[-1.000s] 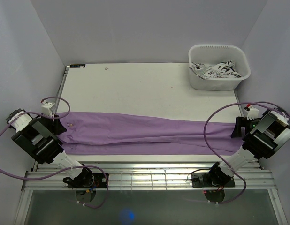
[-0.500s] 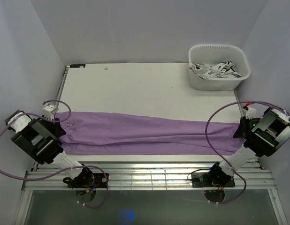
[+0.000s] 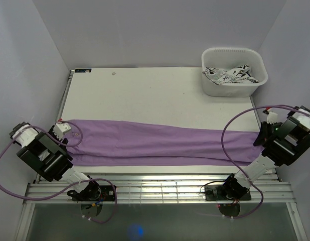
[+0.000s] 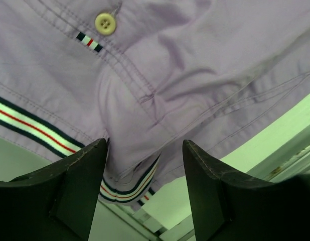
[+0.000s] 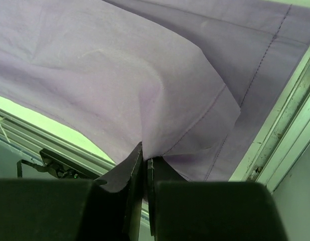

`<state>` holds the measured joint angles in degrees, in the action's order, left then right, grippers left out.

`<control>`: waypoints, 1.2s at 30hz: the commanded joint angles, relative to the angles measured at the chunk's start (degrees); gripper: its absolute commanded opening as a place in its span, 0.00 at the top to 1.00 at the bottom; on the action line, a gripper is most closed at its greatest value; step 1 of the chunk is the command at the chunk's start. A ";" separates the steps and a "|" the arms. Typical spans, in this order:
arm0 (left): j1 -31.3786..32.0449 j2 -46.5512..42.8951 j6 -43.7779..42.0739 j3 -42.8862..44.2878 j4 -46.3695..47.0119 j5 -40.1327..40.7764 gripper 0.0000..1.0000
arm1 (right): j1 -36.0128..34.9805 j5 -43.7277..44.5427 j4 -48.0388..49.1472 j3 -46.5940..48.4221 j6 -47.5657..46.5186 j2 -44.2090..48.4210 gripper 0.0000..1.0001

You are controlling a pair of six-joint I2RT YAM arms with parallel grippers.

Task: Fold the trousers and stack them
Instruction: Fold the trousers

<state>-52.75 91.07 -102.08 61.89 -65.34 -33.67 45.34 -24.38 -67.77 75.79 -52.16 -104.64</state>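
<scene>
Lab-style robot test cell, plain white enclosure walls [image 3: 160,30], white table [image 3: 160,95], aluminium mounting rails [image 3: 160,188]

Trousers [image 3: 160,143]: matt lilac woven cloth, soft creases, fine stitched seams; striped ribbon trim [image 4: 24,123] at waistband; button [image 4: 105,23] pale, glossy plastic. Desk [image 3: 160,95]: matt white, faintly speckled. Tub [image 3: 230,89], upper right: smooth white plastic. Rails [image 3: 160,183], lower edge: bare ribbed metal. Left gripper [image 4: 145,145] fingers [image 4: 69,191]: matt black, slightly grainy

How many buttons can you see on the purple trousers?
1. The button sits by the waistband at the left end of the trousers, just beyond the open left gripper. More buttons may be hidden under the fabric.
</scene>
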 commanded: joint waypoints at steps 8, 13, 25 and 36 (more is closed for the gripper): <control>-0.51 -1.42 -4.53 9.10 -0.30 -0.25 0.26 | 0.27 6.54 0.97 6.65 -0.93 -1.88 0.92; -0.60 -0.28 -6.81 9.57 -1.02 0.88 0.25 | -0.34 8.03 0.88 7.44 -1.19 -2.15 0.92; -0.51 0.95 -11.12 1.67 -4.10 4.66 0.24 | -2.27 9.44 1.23 7.62 -1.19 -2.15 0.92; -0.51 3.24 -11.38 7.18 -11.47 3.79 0.21 | -3.42 10.14 0.44 9.64 -0.66 -2.50 0.92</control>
<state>-53.12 94.70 -111.09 65.60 -71.26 -27.66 41.56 -15.00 -69.32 82.54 -51.40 -106.54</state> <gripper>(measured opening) 0.778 0.084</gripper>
